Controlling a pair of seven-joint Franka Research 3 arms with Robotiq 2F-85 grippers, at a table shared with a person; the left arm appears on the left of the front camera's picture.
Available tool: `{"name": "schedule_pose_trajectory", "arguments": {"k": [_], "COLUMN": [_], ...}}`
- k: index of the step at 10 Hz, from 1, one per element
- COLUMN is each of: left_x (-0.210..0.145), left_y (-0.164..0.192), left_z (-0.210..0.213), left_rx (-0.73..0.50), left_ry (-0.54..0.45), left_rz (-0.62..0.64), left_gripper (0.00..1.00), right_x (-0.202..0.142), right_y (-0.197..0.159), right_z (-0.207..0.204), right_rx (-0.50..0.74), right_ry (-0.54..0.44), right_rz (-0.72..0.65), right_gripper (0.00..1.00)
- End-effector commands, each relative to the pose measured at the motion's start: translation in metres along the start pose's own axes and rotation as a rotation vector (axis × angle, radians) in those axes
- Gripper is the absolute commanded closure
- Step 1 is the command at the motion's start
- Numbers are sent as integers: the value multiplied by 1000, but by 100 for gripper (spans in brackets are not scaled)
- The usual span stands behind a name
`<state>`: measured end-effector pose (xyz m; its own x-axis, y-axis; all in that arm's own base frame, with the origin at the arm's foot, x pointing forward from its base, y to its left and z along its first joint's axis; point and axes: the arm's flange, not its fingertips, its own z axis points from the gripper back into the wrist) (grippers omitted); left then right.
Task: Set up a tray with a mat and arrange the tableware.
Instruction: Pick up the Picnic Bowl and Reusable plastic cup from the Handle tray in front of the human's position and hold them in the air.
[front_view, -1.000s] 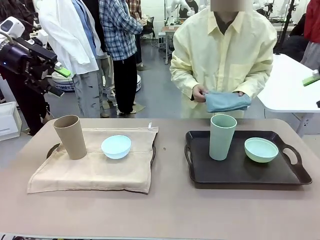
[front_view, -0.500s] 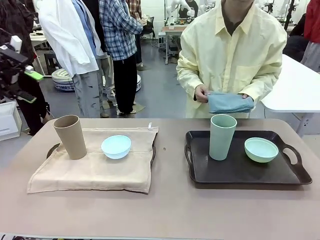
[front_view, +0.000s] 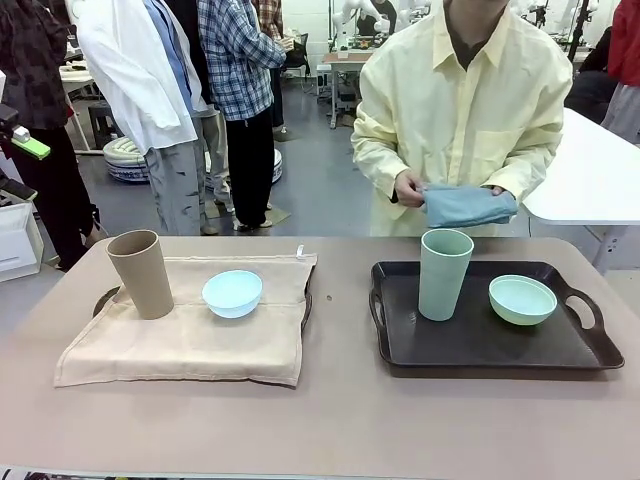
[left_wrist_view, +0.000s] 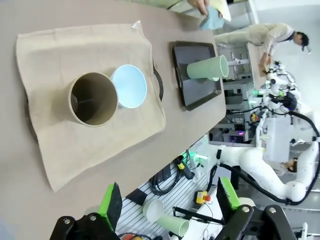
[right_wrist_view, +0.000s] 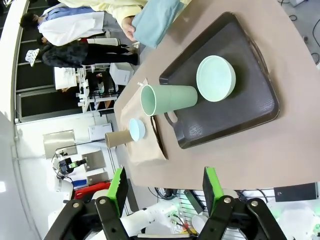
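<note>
1. Hovering high over the left end of the bench (front_view: 340, 420), the left tool (left_wrist_view: 169, 202) is spreading its jaws fully wide and gripping nothing. Its arm is pointing down towards the tan mat (front_view: 190, 345).
2. That mat is draping over the left tray (front_view: 306, 310). The tan cup (front_view: 141, 273) is standing upright on it, with the light blue bowl (front_view: 232, 292) sitting just beside. This side is looking finished, so I am judging it best left alone.
3. The black tray (front_view: 470, 345) is lying bare of any mat. It is carrying the pale green cup (front_view: 444, 273) upright and the pale green bowl (front_view: 522, 299) near it, not touching.
4. The likely step is getting a mat under these two. Doing that well is meaning lifting each piece clear first, gripping the tall cup low so it is not tipping.
5. The person's hands (front_view: 408, 187) are holding a folded blue mat (front_view: 465, 205) beyond the tray's far edge.
6. The right tool (right_wrist_view: 165, 192) is hanging high, looking down on the black tray. Its jaws are standing well apart and holding nothing.
</note>
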<state>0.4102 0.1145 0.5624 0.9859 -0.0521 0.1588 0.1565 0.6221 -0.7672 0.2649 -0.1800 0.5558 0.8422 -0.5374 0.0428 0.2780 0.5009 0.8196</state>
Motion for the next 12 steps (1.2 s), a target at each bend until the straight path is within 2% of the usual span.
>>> {"name": "schedule_pose_trajectory", "arguments": {"k": [1,12], "left_x": [2,2], "left_y": [7,7], "left_z": [0,0], "left_rx": [2,2], "left_ry": [-3,-3], "left_rz": [25,25], "left_gripper": [0,0], "right_x": [3,3], "right_y": [1,1], "right_z": [-1,-1], "right_rx": [1,1], "right_ry": [-7,-7], "right_rz": [-1,-1], "right_gripper": [21,21]}}
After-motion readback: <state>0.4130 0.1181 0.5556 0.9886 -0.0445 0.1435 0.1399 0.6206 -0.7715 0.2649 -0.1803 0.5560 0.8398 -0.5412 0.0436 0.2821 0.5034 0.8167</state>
